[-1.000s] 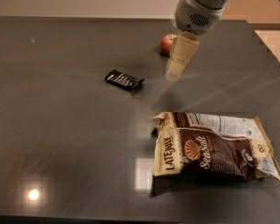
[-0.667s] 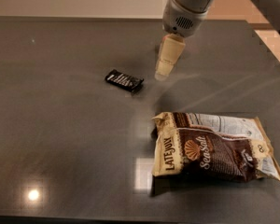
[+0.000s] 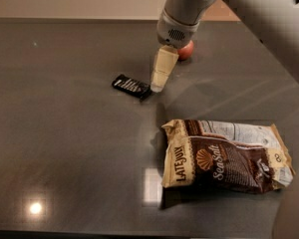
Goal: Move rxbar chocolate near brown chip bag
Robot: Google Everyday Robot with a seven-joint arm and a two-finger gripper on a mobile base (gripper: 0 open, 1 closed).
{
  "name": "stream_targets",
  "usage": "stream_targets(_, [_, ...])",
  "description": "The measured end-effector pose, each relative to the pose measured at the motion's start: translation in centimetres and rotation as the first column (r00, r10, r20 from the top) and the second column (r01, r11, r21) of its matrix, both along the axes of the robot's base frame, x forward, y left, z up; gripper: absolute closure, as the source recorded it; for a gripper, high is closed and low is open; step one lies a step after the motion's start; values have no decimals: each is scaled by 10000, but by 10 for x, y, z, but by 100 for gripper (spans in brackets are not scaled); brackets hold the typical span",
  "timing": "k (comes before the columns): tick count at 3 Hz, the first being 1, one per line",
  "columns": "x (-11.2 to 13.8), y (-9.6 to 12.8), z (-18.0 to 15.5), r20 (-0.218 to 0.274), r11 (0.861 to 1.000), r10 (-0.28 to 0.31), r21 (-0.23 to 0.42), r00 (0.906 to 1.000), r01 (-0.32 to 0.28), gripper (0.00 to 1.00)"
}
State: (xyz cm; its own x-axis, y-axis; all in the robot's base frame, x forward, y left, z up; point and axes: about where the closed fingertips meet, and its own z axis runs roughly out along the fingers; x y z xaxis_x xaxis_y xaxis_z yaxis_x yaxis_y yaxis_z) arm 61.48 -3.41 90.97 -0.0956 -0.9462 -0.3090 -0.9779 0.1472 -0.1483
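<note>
Black rxbar chocolate (image 3: 132,86) lies just left of the gripper (image 3: 158,86), long axis pointing toward it; whether the gripper is open cannot be told.

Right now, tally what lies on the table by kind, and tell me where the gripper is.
Wrapped bars: 1, the rxbar chocolate
Chip bags: 1, the brown chip bag
Fruit: 1, the red apple, partly hidden behind the arm
Total: 3
The gripper hangs over the table at the bar's right end.
</note>
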Motion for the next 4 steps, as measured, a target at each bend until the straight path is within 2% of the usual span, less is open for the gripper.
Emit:
stream_targets(2, [9,25,-25,-681,9993,378,102,9970,-372,0])
stream_targets(4, [20,41,-42,-1115,9978,595,342,9920,-561,0])
